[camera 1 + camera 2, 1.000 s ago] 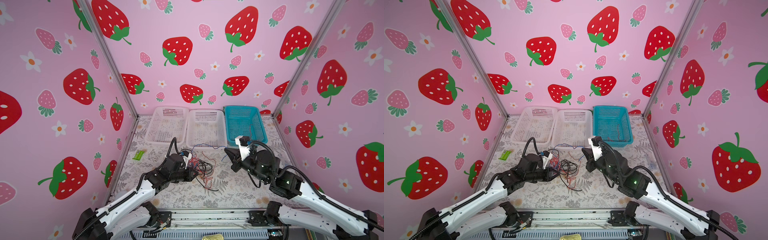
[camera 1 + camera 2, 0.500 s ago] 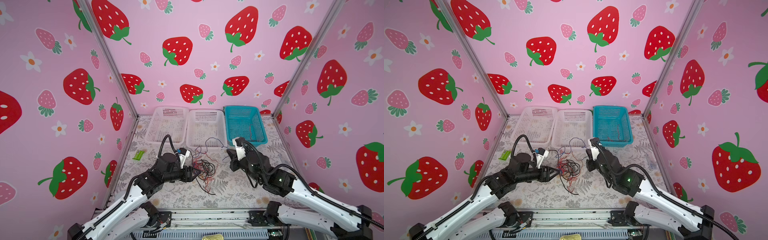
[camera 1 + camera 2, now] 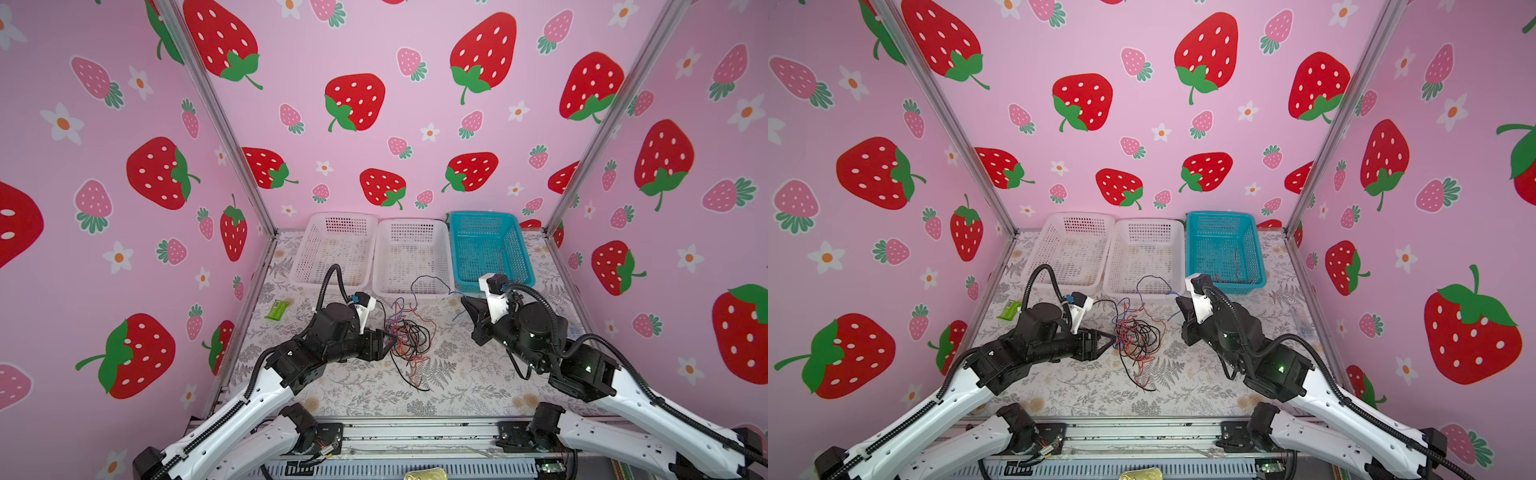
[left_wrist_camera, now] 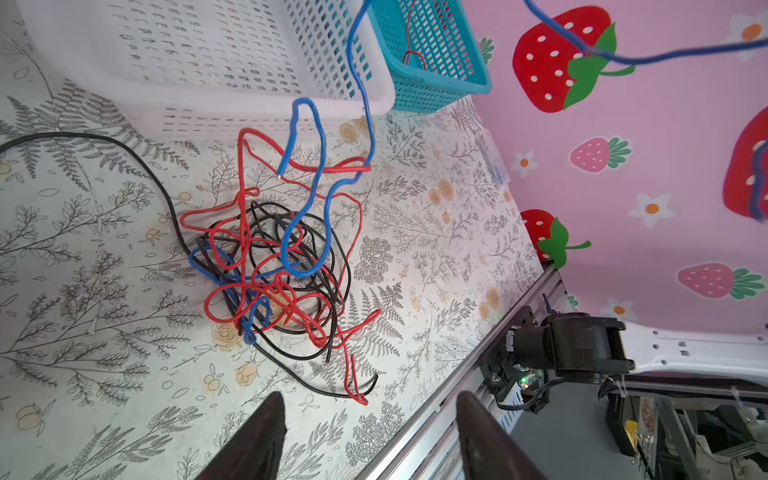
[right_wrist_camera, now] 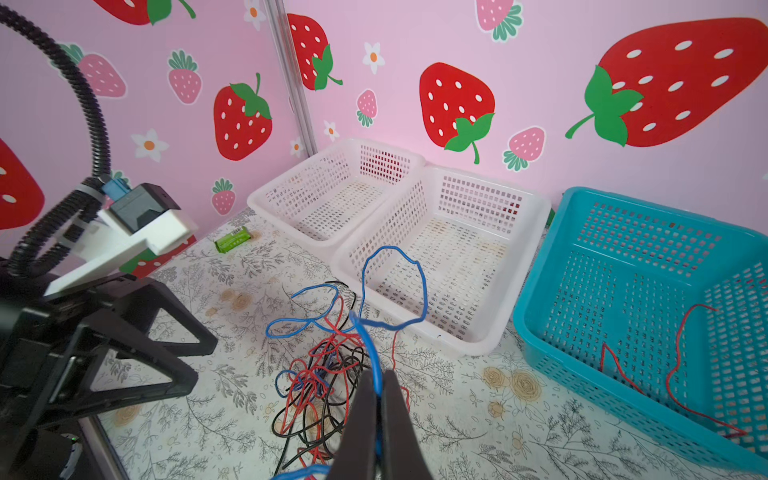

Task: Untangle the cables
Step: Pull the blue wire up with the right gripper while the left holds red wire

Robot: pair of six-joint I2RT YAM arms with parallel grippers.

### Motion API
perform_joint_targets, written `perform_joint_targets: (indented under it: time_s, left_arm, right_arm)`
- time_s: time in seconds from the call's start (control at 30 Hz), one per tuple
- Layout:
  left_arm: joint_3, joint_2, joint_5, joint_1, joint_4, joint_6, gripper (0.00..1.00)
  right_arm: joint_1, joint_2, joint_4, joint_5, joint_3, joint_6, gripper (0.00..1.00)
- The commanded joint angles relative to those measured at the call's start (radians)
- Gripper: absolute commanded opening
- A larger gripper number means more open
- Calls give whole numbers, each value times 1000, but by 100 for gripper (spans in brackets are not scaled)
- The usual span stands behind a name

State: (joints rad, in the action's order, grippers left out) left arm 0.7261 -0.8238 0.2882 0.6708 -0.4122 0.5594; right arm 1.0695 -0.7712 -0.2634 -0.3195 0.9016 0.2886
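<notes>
The cables (image 3: 409, 338) (image 3: 1138, 336) lie as a tangle of black, red and blue wires on the floral table, also seen in the wrist views (image 4: 270, 266) (image 5: 320, 374). My left gripper (image 3: 390, 338) (image 3: 1111, 338) (image 4: 370, 397) is at the tangle's left edge, open with nothing between its fingers. My right gripper (image 3: 462, 299) (image 3: 1177, 301) (image 5: 378, 374) is right of the tangle, raised and shut on a blue cable (image 5: 422, 286) (image 4: 365, 104). That cable loops up from the pile in front of the middle basket. One red cable (image 3: 503, 257) (image 5: 681, 332) lies in the teal basket.
Three baskets stand along the back wall: a white basket (image 3: 307, 253), a second white basket (image 3: 411, 224) and a teal basket (image 3: 482, 216). A small green packet (image 3: 277, 310) lies at the left edge of the table. The metal rail runs along the front.
My left gripper has opened, let go of the tangle and drawn back a little to the left. The right gripper stays shut on the blue cable.
</notes>
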Motion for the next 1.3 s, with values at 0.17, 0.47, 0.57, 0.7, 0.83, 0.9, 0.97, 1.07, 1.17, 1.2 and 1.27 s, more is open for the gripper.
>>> perform_joint_targets:
  time_s: [0.17, 0.47, 0.57, 0.7, 0.83, 0.9, 0.97, 1.07, 1.17, 1.2, 1.27]
  left_arm:
    - [-155, 82, -49, 1, 184, 84, 67]
    - [-262, 202, -103, 1, 346, 116, 68]
    - [-281, 195, -82, 2, 409, 129, 69]
    - [-303, 173, -32, 2, 511, 140, 69]
    - [-322, 137, -10, 3, 605, 143, 70]
    - [-333, 115, -16, 4, 649, 150, 70]
    - [-338, 91, -13, 6, 689, 149, 70]
    - [-341, 55, -4, 8, 747, 149, 70]
    - [-346, 22, 4, 16, 810, 150, 71]
    - [-346, 13, 1, 19, 828, 150, 71]
    - [-337, -8, -6, 25, 843, 140, 70]
  right_arm:
    - [3, 86, 7, 78, 144, 26, 0]
    - [3, 18, -28, 166, 315, 34, 0]
    - [3, -8, -34, 194, 366, 29, 0]
    - [3, -46, -40, 249, 435, 26, 0]
    - [3, -76, -37, 295, 482, 33, 0]
    - [3, -79, -23, 318, 489, 41, 0]
    - [3, -81, -14, 337, 494, 47, 0]
    - [3, -87, -7, 366, 500, 55, 0]
    - [3, -86, 12, 395, 489, 71, 0]
    - [3, -82, 22, 405, 483, 77, 0]
    - [3, -76, 35, 417, 479, 88, 0]
